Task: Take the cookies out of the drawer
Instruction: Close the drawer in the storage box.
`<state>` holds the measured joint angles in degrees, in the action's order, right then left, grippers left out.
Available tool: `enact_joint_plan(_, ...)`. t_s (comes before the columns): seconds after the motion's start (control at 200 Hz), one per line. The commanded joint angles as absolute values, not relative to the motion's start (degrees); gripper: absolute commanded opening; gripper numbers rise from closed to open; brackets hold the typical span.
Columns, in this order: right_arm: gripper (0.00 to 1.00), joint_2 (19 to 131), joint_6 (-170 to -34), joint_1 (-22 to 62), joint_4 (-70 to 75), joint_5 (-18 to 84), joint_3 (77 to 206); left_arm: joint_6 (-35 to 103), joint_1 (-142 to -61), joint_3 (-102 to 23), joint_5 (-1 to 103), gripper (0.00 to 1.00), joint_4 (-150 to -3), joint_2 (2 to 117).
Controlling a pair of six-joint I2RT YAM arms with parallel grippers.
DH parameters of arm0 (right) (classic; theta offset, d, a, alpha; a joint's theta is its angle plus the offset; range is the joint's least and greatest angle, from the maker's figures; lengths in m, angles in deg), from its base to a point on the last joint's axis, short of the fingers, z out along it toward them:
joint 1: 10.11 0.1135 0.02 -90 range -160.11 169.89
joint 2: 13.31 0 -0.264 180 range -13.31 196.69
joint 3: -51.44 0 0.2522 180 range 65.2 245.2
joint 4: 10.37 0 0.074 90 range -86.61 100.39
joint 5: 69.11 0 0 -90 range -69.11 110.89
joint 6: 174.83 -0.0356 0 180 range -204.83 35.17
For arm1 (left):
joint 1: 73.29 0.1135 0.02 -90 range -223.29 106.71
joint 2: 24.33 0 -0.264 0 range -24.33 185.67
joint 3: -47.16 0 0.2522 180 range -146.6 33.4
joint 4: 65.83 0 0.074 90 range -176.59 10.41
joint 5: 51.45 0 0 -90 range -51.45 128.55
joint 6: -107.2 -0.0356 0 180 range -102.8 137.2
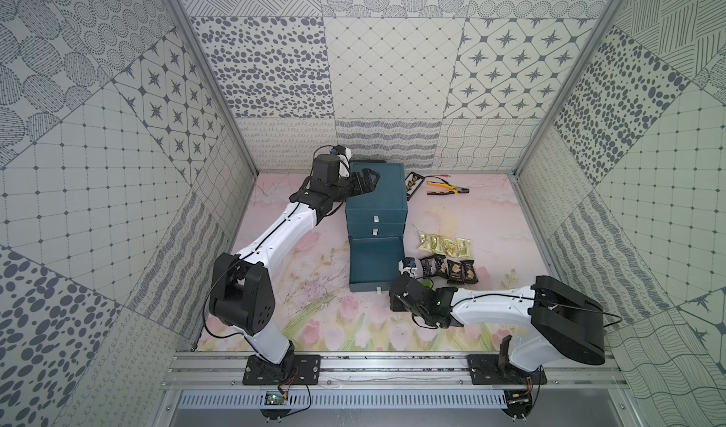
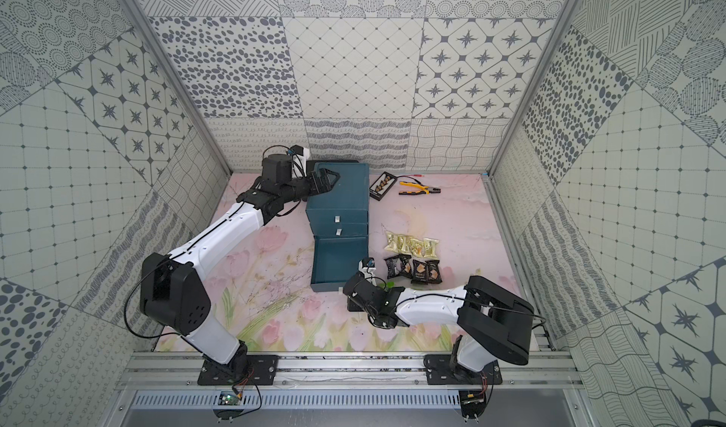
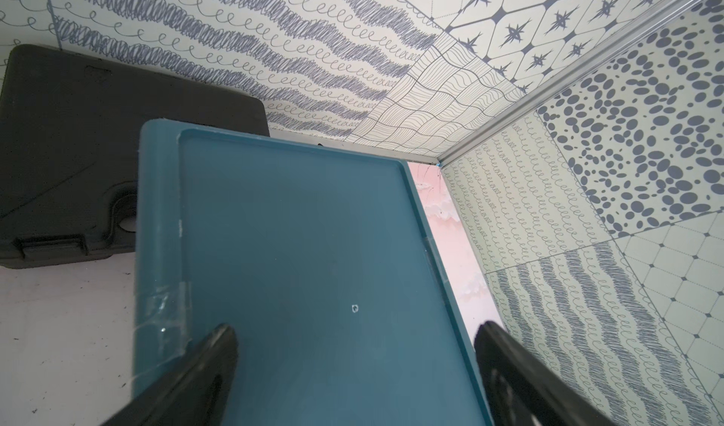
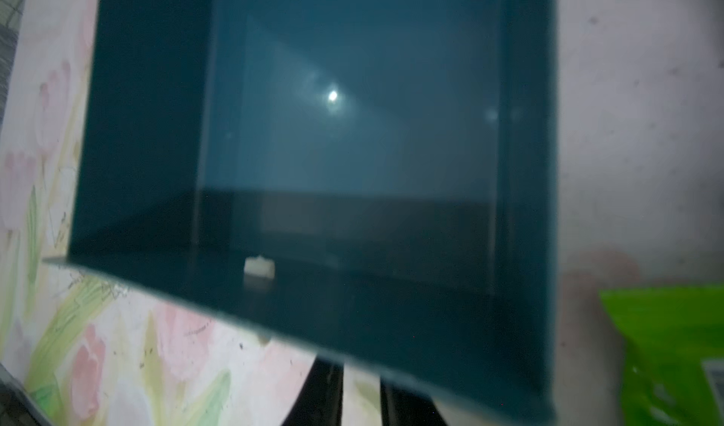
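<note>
— Beneath the right arm's wrist, in both top views, something green is peeking out. What is it?

— A bright green flat cookie packet [image 1: 426, 283], mostly hiding under the arm. The right wrist view is cutting it off at the corner and blurring everything, so I cannot tell how many green ones are lying there.

— And the rest?

— They are lying on the pink floral worktop [image 1: 314, 319], just beside the pulled-out bottom blue plastic drawer [image 1: 375, 264]. The shiny gold flat cookie packets [image 1: 444, 244] are sitting in one row. The black flat cookie packets [image 1: 448, 270] are sitting in another row nearer the arms, and the green one is lying nearest the right wrist.

— How is the right end effector [image 4: 360, 377] standing?

— Its fingers [image 4: 325, 396] are standing close together, with a narrow strip of worktop showing between them and nothing gripped. The tips are blurring into the drawer's front edge.

— And the left end effector [image 3: 356, 328]?

— It is spreading wide over the top of the blue three-drawer cabinet [image 3: 313, 228], holding nothing. Whether it is pressing on that top I cannot tell. A black moulded case [image 3: 78, 149] is sitting behind the cabinet, partly covered by it.
</note>
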<state>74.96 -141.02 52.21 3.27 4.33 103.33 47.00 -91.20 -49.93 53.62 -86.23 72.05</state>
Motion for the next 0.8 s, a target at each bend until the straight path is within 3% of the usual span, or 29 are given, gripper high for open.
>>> enact_joint_plan(0.0, 0.2, 77.48, -137.59, 48.48, -4.31, 5.06, 105.64, 46.56, -90.89, -49.93, 54.27, 0.99, -98.81, 73.49)
enact_joint_plan(0.42, 0.2, 84.95, -132.71, 39.33, -18.0, 9.92, 110.75, 47.08, -91.26, -47.42, 54.86, 0.99, -98.0, 70.56)
enact_joint_plan(0.545, 0.23, 81.6, -133.33, 39.52, -27.19, 11.65, 106.31, 46.61, -91.22, -47.97, 54.14, 0.99, -98.35, 69.84)
enact_joint_plan(0.795, 0.23, 75.21, -134.8, 42.62, -23.09, 7.53, 101.56, 45.42, -90.82, -47.75, 50.46, 0.99, -97.75, 69.04)
